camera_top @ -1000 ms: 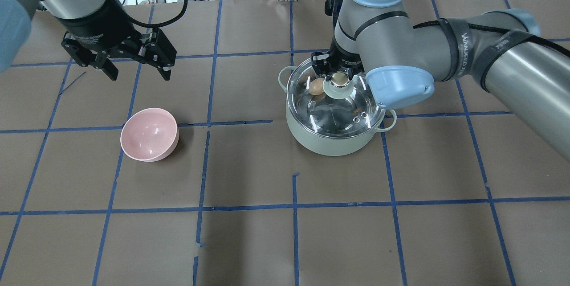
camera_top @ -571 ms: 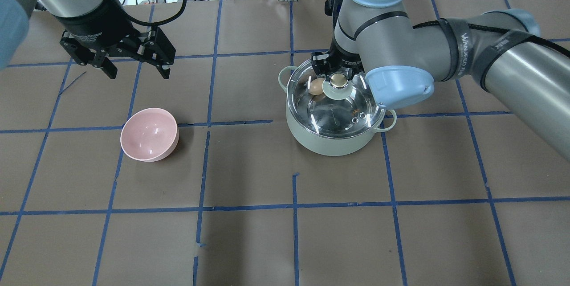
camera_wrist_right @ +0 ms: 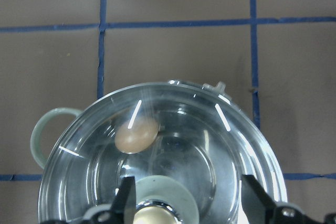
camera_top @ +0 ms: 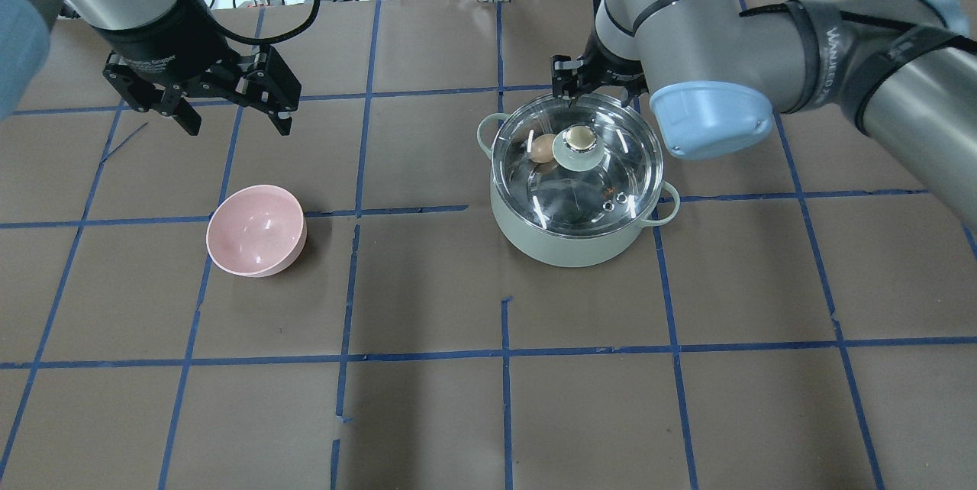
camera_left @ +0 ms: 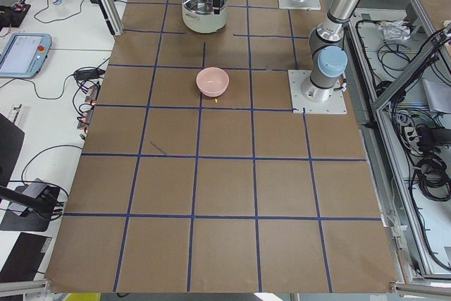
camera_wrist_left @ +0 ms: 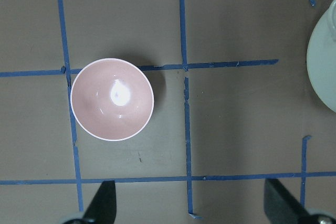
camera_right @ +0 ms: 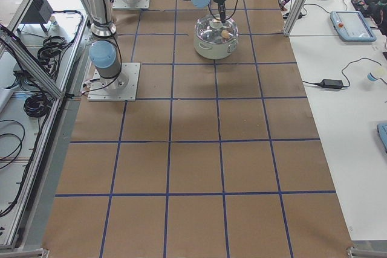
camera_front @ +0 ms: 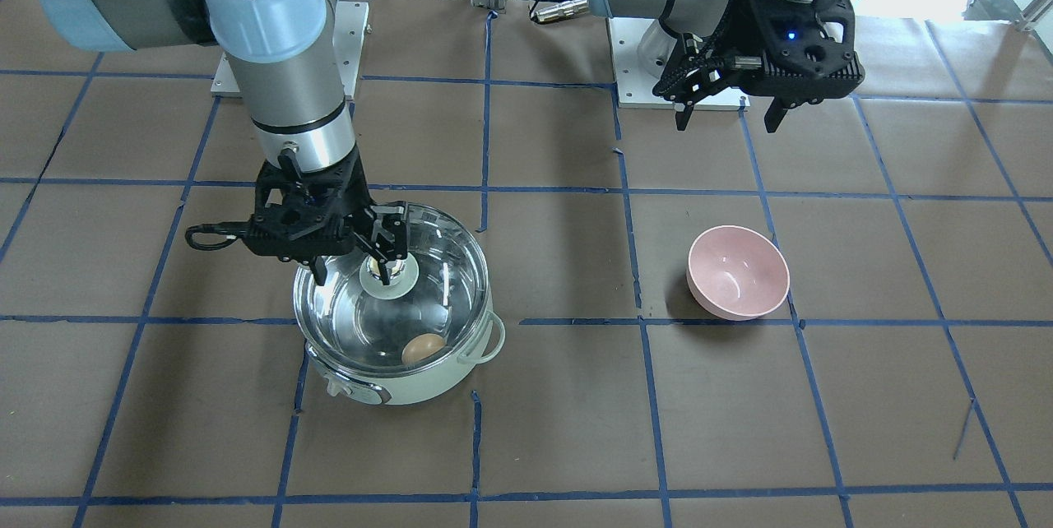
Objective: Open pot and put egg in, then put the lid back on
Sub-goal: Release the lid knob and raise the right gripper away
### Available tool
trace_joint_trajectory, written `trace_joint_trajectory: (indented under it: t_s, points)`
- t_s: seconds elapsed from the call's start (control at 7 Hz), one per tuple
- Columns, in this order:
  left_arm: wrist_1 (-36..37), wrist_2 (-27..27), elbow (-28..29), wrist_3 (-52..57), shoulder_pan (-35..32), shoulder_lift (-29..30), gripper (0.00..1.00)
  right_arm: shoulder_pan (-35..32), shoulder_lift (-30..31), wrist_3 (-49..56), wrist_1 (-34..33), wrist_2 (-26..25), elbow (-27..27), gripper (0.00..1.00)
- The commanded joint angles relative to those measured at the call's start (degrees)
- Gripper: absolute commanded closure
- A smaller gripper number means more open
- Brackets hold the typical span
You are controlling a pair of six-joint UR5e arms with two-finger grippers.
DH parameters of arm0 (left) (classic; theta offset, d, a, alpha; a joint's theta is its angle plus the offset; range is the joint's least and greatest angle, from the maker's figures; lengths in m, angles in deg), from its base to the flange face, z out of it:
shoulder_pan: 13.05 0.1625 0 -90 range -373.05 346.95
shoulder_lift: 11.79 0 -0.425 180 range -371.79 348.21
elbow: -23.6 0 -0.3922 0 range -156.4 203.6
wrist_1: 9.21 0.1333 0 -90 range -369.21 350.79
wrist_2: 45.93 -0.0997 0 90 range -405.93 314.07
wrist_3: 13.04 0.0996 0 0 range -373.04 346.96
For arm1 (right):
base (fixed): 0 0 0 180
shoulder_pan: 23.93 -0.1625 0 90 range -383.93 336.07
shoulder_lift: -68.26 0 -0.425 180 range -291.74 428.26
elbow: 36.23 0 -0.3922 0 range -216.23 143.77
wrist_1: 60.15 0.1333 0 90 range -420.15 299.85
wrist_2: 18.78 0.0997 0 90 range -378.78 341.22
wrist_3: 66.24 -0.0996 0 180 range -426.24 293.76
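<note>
The mint-green pot (camera_top: 565,246) stands right of centre with the glass lid (camera_top: 603,185) seated on it. The brown egg (camera_top: 543,148) lies inside, seen through the glass, and shows in the front view (camera_front: 424,347) and the right wrist view (camera_wrist_right: 137,134). My right gripper (camera_front: 362,261) is open just above the lid's metallic knob (camera_top: 580,139), one finger on each side of it and not touching it. My left gripper (camera_top: 237,127) is open and empty, high above the table at the far left.
An empty pink bowl (camera_top: 256,230) sits on the table left of the pot, below and in front of my left gripper; it also shows in the left wrist view (camera_wrist_left: 112,99). Brown paper with blue tape lines covers the table (camera_top: 504,398).
My right gripper has opened off the lid knob and lifted up and back from it. The lid stays on the pot. The left arm has hardly moved.
</note>
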Motion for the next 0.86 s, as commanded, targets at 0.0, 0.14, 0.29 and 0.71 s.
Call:
trace_joint_trajectory:
  t_s: [0.0, 0.14, 0.29, 0.71]
  points:
    - [0.0, 0.1, 0.0, 0.0, 0.0, 0.0, 0.0, 4.3, 4.8, 0.8, 6.4, -0.1, -2.5, 0.02]
    - [0.0, 0.0, -0.3, 0.0, 0.0, 0.0, 0.0, 6.6, 8.4, 1.8, 11.5, -0.1, -3.3, 0.0]
    - [0.0, -0.1, -0.4, -0.1, 0.0, 0.0, 0.0, 7.8, 10.3, 2.8, 15.6, -1.8, -4.1, 0.0]
    - [-0.5, 0.3, -0.1, -0.3, 0.7, 0.0, 0.0, 7.9, 11.7, 2.9, 18.4, -1.6, -4.2, 0.0]
